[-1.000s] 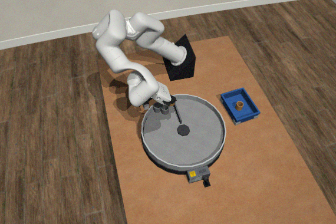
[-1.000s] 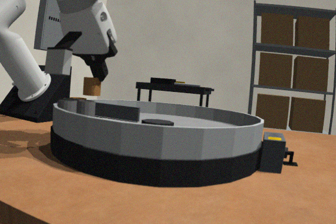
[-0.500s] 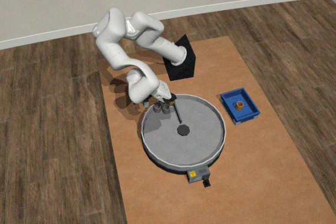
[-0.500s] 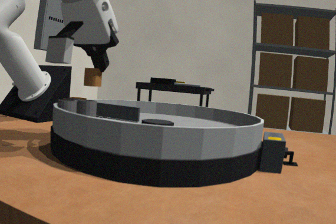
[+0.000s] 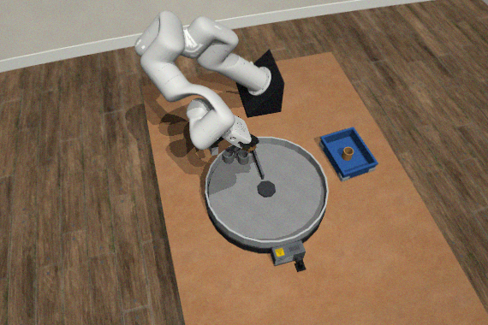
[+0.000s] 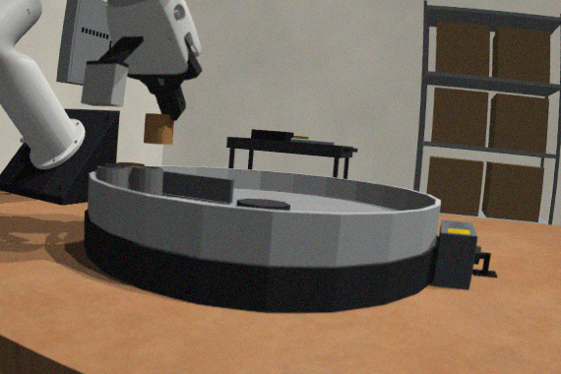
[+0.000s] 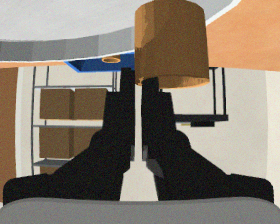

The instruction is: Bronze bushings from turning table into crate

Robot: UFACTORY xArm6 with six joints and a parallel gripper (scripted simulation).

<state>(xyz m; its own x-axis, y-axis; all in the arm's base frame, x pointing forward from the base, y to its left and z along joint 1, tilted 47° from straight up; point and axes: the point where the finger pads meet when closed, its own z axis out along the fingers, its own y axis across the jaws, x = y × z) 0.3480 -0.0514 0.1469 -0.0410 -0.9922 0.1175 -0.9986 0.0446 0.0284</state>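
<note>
Pincer (image 5: 249, 145) (image 6: 175, 117) (image 7: 138, 88) clamped on bronze bushing's (image 5: 252, 147) (image 6: 158, 129) (image 7: 172, 42) wall.

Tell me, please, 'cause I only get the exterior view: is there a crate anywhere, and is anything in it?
Observer: Yes. The top view shows a blue crate on the table, apart from the turning table. One bronze bushing stands in it.
Operator: Yay! And the bushing my gripper has, is it in the middle of the fingers?
Observer: No. In the wrist view, the fingers nearly meet at one edge of the held bushing, and most of it sticks out to the picture's right.
</note>
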